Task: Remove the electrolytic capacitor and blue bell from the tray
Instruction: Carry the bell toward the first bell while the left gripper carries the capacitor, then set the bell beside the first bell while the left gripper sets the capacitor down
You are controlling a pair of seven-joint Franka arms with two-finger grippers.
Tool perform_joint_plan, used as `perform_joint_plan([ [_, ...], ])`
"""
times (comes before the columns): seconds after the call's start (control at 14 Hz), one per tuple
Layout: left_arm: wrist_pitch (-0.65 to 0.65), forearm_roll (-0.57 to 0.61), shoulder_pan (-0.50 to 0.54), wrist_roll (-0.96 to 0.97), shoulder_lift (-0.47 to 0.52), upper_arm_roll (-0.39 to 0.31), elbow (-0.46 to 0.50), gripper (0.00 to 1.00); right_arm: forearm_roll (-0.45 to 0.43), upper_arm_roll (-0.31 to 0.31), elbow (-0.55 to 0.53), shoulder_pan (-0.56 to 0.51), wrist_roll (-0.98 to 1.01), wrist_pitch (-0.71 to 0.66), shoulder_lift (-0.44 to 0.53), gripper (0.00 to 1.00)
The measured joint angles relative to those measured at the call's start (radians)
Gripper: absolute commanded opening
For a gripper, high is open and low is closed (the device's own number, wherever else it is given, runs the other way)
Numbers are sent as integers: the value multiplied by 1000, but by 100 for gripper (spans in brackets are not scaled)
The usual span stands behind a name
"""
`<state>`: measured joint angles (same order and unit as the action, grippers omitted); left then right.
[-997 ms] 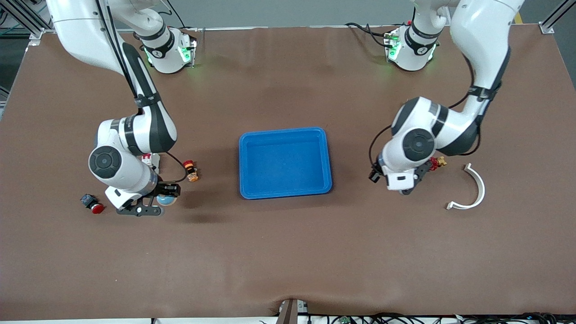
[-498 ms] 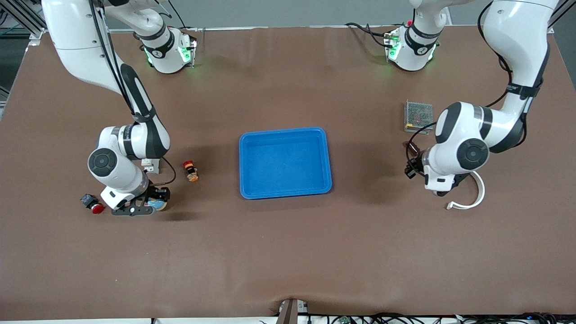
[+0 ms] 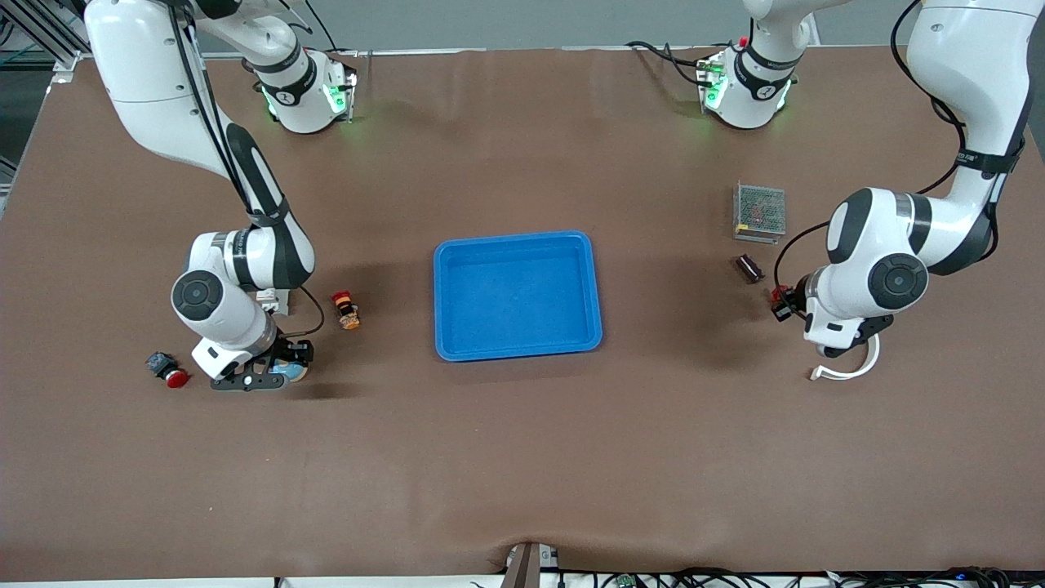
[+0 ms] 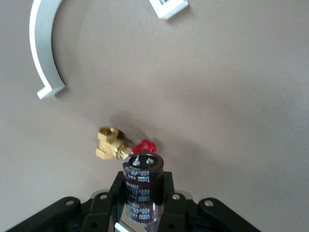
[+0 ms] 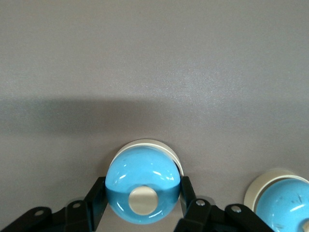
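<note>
My left gripper [image 4: 143,182] is shut on a dark brown capacitor [image 4: 142,186] with its two terminals facing the wrist camera. It holds the capacitor above the table, over a brass valve [image 4: 110,143]. In the front view the left gripper [image 3: 837,349] is over the white arc [image 3: 859,366], and the capacitor is hidden under the wrist. My right gripper [image 5: 142,193] is shut on a blue bell [image 5: 140,181] with a cream button, low over the table. In the front view the right gripper [image 3: 273,372] and the bell [image 3: 290,372] are toward the right arm's end of the table.
A blue tray [image 3: 517,238] stands mid-table. A second blue bell [image 5: 282,200] shows beside my right gripper. Near the right arm are a red-capped switch [image 3: 347,310], a red push button [image 3: 167,371] and a white part [image 3: 271,300]. Near the left arm are a mesh-covered box [image 3: 759,211] and a small dark part [image 3: 749,268].
My left arm has swung from beside the tray toward its own end of the table, uncovering the mesh box and dark part. My right gripper has come down with the bell.
</note>
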<state>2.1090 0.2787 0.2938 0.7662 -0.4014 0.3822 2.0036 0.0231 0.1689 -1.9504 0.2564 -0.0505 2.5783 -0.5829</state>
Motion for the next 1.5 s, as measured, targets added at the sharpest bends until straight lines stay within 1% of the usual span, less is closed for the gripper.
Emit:
perform_joint_plan([
  [0.21, 77, 21, 24, -33, -22, 0, 13, 0, 0, 0, -19, 0, -1, 0, 11, 0],
  [0.43, 132, 74, 42, -37, -57, -1, 14, 0, 0, -2, -46, 1, -7, -2, 28, 0],
  [0.71, 187, 77, 72, -14, -88, -2, 14, 0, -4, 1, -73, 19, -50, -3, 48, 0],
  [0.78, 200, 77, 74, -7, -96, -3, 13, 0, -4, 1, -77, 20, -54, -3, 51, 0],
  [0.85, 212, 77, 75, -1, -105, -5, 13, 4, -4, 1, -78, 22, -56, -3, 52, 0],
  [0.93, 221, 77, 75, 2, -112, -5, 13, 13, -4, 1, -79, 23, -57, -3, 52, 0],
  [1.14, 227, 77, 75, 3, -125, -6, 6, 44, -3, -8, -79, 34, -66, -3, 53, 0],
  [1.21, 227, 77, 75, 4, -130, -8, 3, 52, -3, -10, -79, 39, -73, -3, 54, 0],
  [1.35, 227, 77, 75, 13, -140, -11, -7, 64, -3, -11, -79, 43, -81, -3, 54, 0],
  [1.42, 227, 77, 75, 27, -146, -11, -13, 78, -3, -11, -79, 43, -82, -3, 54, 0],
  [1.5, 227, 77, 75, 39, -151, -11, -17, 97, -3, -11, -79, 43, -82, -3, 54, 0],
])
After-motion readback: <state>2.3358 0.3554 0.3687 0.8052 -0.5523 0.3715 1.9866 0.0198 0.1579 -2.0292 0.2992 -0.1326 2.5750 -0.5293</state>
